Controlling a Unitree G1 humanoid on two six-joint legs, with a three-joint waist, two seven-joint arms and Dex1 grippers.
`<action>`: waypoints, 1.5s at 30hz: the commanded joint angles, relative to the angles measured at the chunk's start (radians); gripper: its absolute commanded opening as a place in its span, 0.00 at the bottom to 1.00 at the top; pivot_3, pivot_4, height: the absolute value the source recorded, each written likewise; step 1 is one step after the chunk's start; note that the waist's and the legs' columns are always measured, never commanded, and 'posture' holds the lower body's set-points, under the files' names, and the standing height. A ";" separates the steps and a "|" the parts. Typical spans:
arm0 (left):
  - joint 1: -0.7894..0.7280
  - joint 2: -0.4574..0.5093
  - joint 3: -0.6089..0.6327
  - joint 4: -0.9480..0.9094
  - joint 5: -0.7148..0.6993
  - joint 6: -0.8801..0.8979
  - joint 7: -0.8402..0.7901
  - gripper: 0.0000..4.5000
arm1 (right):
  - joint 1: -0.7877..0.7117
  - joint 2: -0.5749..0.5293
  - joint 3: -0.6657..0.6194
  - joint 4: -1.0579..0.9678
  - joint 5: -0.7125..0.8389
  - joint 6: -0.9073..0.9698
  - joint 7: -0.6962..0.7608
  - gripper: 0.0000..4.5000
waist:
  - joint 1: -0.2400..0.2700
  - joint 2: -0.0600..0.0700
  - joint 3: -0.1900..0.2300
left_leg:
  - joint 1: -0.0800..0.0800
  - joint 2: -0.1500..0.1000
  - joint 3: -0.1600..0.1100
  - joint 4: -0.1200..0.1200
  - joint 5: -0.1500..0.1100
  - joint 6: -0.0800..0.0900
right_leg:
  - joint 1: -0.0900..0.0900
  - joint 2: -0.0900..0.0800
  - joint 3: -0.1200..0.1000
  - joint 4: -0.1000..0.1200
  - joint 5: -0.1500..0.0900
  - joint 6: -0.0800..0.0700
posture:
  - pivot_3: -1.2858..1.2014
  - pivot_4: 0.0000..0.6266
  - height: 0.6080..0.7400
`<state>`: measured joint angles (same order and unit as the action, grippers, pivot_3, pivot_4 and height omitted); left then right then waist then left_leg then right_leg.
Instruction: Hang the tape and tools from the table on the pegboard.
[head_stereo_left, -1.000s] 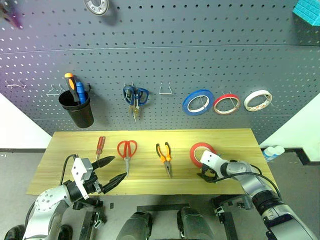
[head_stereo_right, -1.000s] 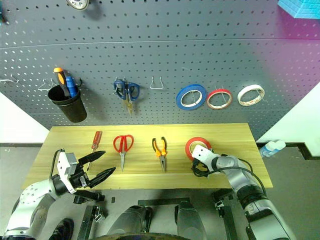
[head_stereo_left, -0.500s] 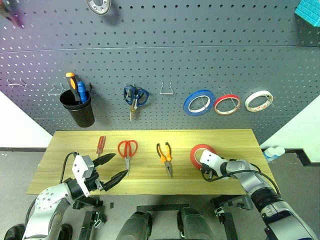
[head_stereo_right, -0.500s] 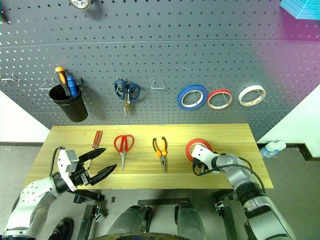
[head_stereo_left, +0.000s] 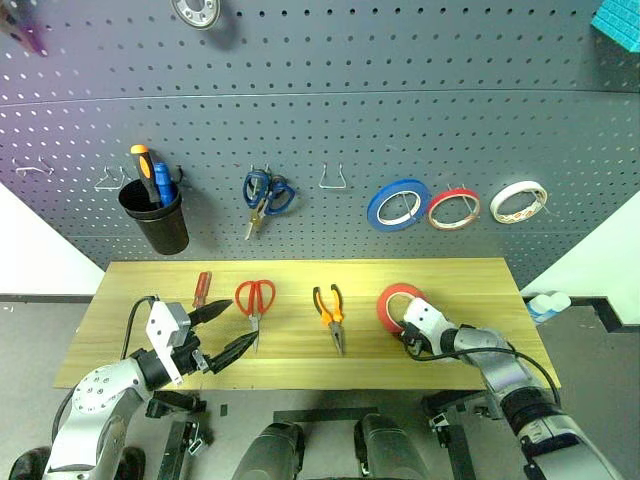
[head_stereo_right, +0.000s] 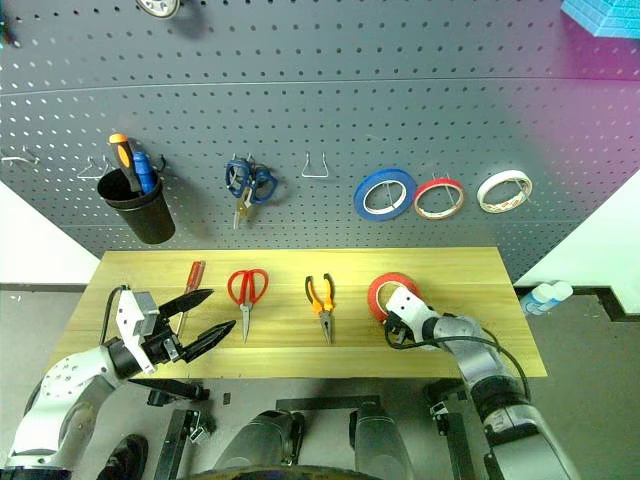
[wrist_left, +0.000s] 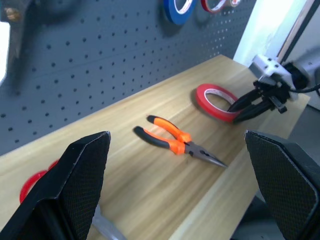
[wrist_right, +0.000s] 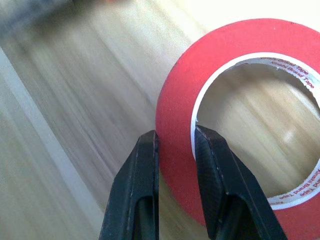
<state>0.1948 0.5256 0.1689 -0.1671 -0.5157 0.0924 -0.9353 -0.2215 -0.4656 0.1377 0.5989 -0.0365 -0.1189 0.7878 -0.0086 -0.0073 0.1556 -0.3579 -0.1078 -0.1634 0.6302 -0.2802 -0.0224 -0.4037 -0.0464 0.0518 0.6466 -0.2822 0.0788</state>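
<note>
On the wooden bench below the pegboard, the right hand has just clamped onto the rim of the red tape, still lying flat, readying a lift, while the left hand stays spread wide near the screwdriver.

Four tape rolls: one red on the bench, and three on the pegboard, blue, red-rimmed and whitish. Two scissors: red on the bench, blue hanging. One pliers. One screwdriver on the bench, two handles in one black cup. Two end effectors, left and right.
</note>
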 joint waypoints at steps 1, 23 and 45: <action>-0.017 0.014 0.028 -0.058 -0.033 0.035 0.020 1.00 | 0.047 0.008 -0.087 -0.073 0.110 -0.083 0.019 0.15 | -0.002 0.000 0.000 | 0.000 0.000 0.000 0.000 0.000 0.000 | 0.000 0.000 0.000 0.000 0.000 0.000 | 0.51 0.21 1.00; -0.130 0.022 0.050 0.041 -0.091 0.040 -0.085 1.00 | 0.242 0.210 -0.444 -0.380 0.550 -0.166 -0.049 0.15 | -0.019 0.003 -0.001 | 0.002 0.001 0.001 0.001 0.001 -0.001 | 0.000 0.001 0.001 0.002 0.001 -0.001 | 0.47 0.17 1.00; -0.100 -0.017 0.114 -0.014 -0.226 0.051 -0.175 1.00 | 0.110 0.199 -0.377 -0.531 0.541 -0.103 -0.104 0.15 | -0.036 0.005 -0.003 | 0.002 0.001 0.002 0.001 0.001 -0.002 | 0.000 0.001 0.001 0.003 0.002 -0.002 | 0.48 0.16 1.00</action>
<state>0.0996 0.5065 0.2530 -0.1402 -0.7181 0.1663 -1.1012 -0.0949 -0.2571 -0.2430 0.1159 0.5107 -0.2188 0.6784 -0.0444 -0.0027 0.1531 -0.3561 -0.1069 -0.1617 0.6316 -0.2791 -0.0242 -0.4038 -0.0454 0.0526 0.6494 -0.2806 0.0772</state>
